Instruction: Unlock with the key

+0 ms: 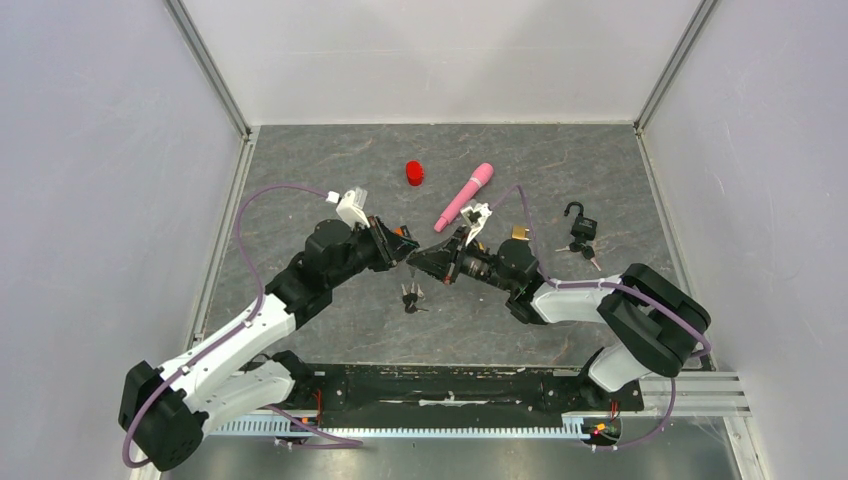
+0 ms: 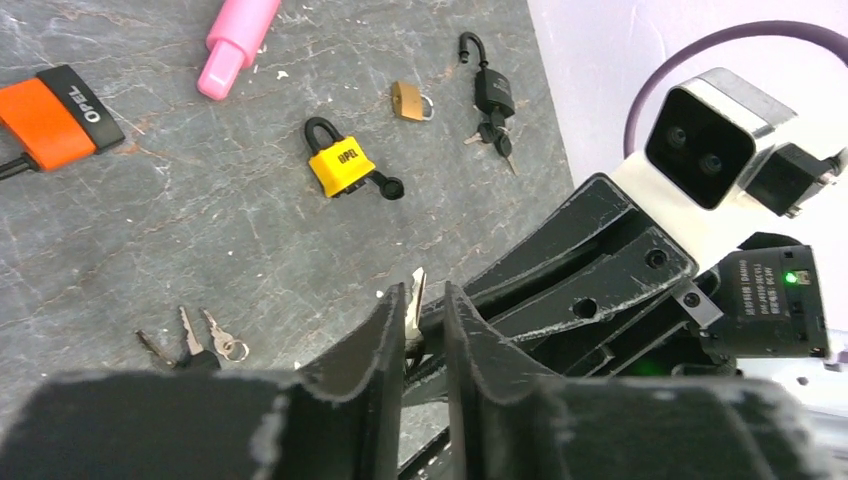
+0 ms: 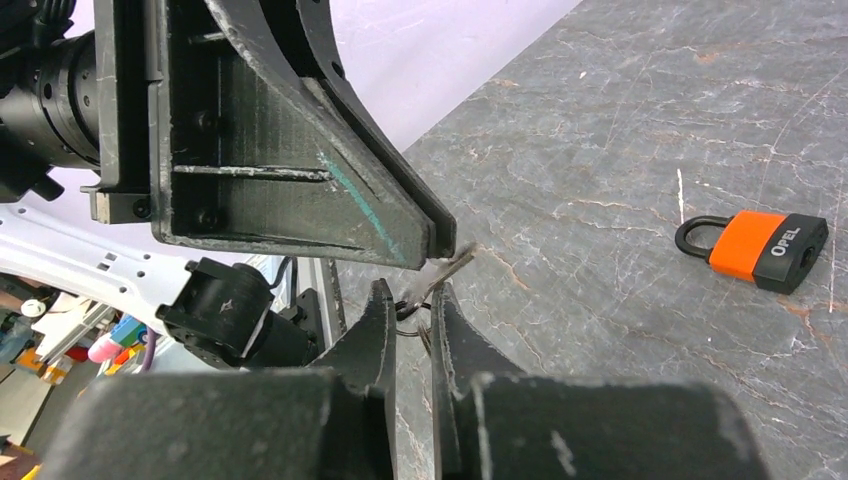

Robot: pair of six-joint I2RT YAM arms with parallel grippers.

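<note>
A small silver key (image 2: 416, 296) with a wire ring is held in the air between my two grippers, which meet tip to tip above the table's middle. My left gripper (image 1: 403, 249) (image 2: 425, 292) is nearly shut, and the key's blade sticks up against one finger. My right gripper (image 1: 428, 259) (image 3: 410, 293) is closed around the ring end of the same key (image 3: 450, 266). An orange and black padlock (image 3: 757, 246) (image 2: 48, 118) lies flat on the table near the left gripper, with its shackle shut.
A yellow padlock (image 2: 340, 160), a small brass padlock (image 2: 408, 100) and a black padlock (image 1: 578, 222) with keys lie to the right. A loose key bunch (image 1: 410, 298) lies near the front. A pink cylinder (image 1: 465, 195) and a red cap (image 1: 414, 173) lie further back.
</note>
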